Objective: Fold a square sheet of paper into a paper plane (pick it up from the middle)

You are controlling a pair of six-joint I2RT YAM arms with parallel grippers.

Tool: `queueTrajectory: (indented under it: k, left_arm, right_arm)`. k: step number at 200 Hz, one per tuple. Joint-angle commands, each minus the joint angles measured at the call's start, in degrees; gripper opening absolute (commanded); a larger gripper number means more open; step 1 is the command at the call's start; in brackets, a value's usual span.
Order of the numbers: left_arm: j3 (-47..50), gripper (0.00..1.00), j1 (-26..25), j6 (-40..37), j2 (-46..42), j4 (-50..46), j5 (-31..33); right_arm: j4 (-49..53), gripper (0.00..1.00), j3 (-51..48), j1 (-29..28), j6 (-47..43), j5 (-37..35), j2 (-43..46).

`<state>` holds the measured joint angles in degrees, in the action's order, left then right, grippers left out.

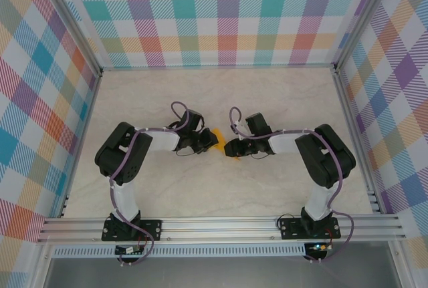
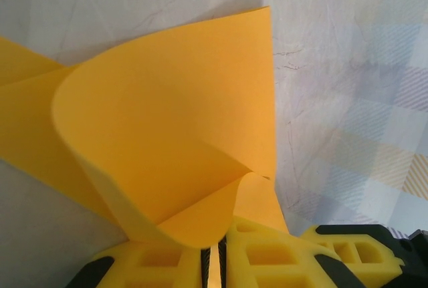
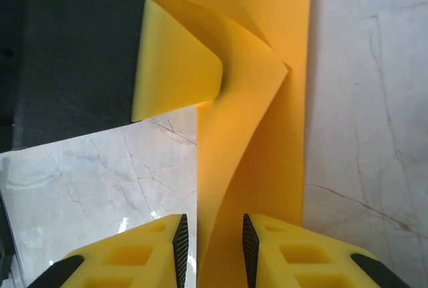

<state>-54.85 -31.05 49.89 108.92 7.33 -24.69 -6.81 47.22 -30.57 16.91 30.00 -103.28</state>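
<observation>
Top external view: we saw both arms bent inward over the marbled table (image 1: 267,94), with their wrists meeting near its middle. The left gripper (image 1: 211,143) pointed right and the right gripper (image 1: 230,148) pointed left, tip to tip and close together. The square sheet of paper (image 1: 219,137) sat between them and showed as small orange-yellow patches at the fingertips.

Left wrist view: we found the yellow fingers (image 2: 267,258) of the left gripper drawn almost together, with a thin slit between them. The lower edge of the sheet entered that slit, so we recorded this claw as clamped on the paper. Above the fingers the sheet curled into an open, rounded loop. One corner stood up and cast a shadow on the table, and a further portion ran off to the left, low over the surface.

Right wrist view: we found the right gripper's jaws parted by a narrow gap. A layer of the sheet passed through the gap on edge. Marble showed between the paper and the left-hand pad (image 3: 179,241), so we recorded this claw as slightly open and not clamping. Beyond the fingers the sheet twisted upward to a crease point, and beside it sat a yellow finger (image 3: 174,67) of the left gripper.
</observation>
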Motion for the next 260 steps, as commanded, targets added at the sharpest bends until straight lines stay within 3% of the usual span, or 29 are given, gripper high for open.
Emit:
queueTrajectory:
  k: [1,61,109,185,260]
  left_arm:
    - [0.5,0.15,-0.3,-0.4,4.6,-4.6,3.0]
    - [-0.6,0.15,-0.2,-1.5,3.6,-6.3,2.8]
    - [-0.5,0.17,-0.1,-5.0,-1.8,-3.9,1.0]
    - [8.1,0.21,-1.2,-1.9,-5.4,15.9,-5.3]
    - [9.9,0.20,-2.7,-2.3,-4.1,18.6,-4.7]
  right_arm:
    - [-2.3,0.28,-0.6,-0.6,-3.4,1.2,0.0]
    - [-2.1,0.10,-0.5,-0.5,-0.9,1.0,-0.9]
    - [-2.5,0.03,-0.5,1.2,4.6,3.6,-1.8]
    - [-5.2,0.01,-1.8,2.4,15.0,7.0,-3.7]
    - [-12.9,0.01,-5.5,3.8,23.6,8.7,-3.4]
